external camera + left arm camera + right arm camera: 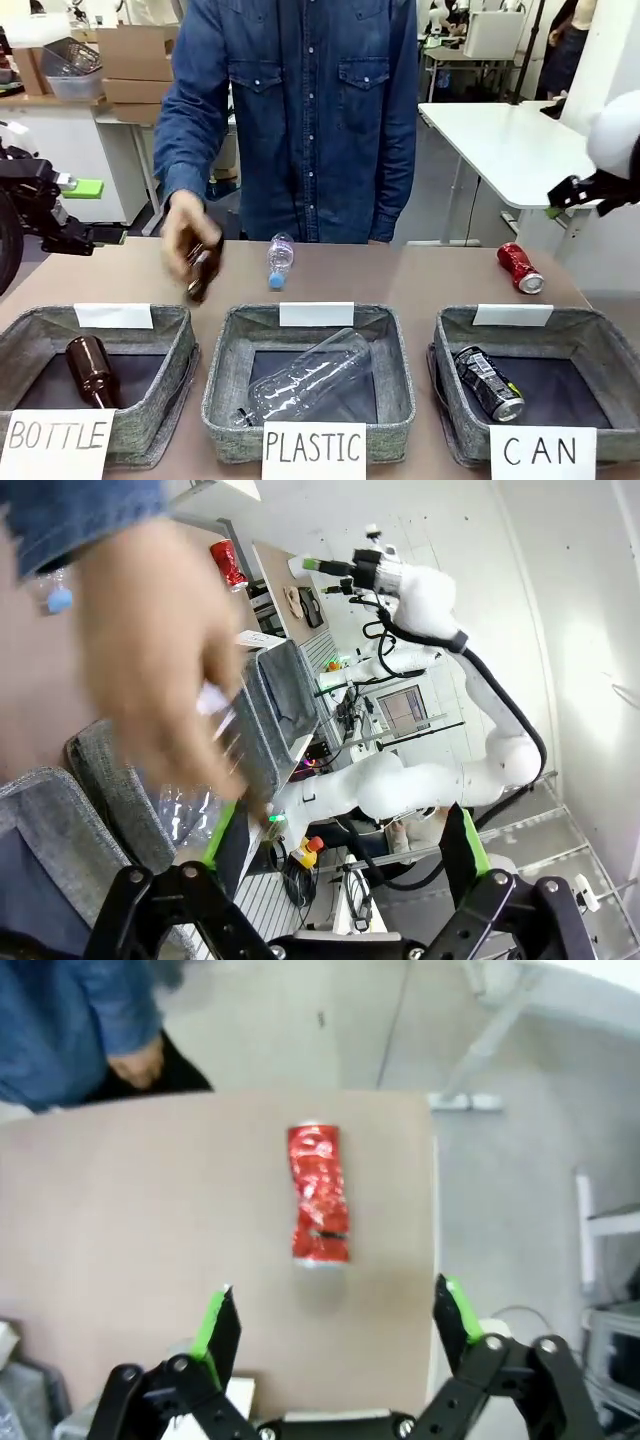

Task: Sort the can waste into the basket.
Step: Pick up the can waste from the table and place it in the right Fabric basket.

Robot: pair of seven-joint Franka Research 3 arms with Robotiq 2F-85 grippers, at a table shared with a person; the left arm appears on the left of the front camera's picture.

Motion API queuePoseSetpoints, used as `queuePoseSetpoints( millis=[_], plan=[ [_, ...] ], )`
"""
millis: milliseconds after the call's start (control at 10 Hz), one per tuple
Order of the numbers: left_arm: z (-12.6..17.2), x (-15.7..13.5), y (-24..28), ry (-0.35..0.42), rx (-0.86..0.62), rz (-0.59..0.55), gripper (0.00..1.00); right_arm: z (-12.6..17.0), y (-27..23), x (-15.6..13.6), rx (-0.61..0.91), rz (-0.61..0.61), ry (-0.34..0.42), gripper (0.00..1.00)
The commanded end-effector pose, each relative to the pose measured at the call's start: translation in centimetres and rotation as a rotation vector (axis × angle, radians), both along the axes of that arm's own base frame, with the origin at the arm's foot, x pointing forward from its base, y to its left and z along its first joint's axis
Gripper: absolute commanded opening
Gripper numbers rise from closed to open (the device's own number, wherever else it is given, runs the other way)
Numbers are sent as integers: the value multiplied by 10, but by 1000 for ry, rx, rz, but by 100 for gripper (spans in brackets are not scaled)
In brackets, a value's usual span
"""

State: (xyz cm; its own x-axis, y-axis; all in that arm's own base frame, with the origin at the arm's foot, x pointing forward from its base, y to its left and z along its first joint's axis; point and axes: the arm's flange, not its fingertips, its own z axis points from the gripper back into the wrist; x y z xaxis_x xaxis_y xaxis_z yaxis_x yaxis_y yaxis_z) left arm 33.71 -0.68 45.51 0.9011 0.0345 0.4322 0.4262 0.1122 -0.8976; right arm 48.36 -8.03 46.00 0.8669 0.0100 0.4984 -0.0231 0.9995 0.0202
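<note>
**Not yet binned: red can [320,1208]**

Right hand [333,1295], fingers apart & empty, hangs over it where it lies on the counter [120,1210] nr the far-right edge, prob. lined up to straddle it. Black can [490,384] lies in CAN basket [600,322]. Left hand [340,825] also apart, held clear.

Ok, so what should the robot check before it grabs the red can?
1. Right gripper open: ok.
2. Red can lying free on the table: ok.
3. Can lined up between the fingers in the right wrist view: ok.
4. Room in the CAN basket beside the black can: ok.
5. Person's hand well away from the red can: ok, it is at the other side of the table, holding a brown bottle.
</note>
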Motion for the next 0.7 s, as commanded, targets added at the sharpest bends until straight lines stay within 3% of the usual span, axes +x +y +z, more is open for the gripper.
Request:
queuePoseSetpoints(
  millis=[0,300,600],
  plan=[
    [4,0,-1,8,-8,7,100,-18,-1,36,81,57,48,100],
    [4,0,-1,8,-8,7,100,-73,7,74,78,89,101,100],
    [4,0,-1,8,-8,7,100,-118,2,91,96,112,225,100]
  ],
)
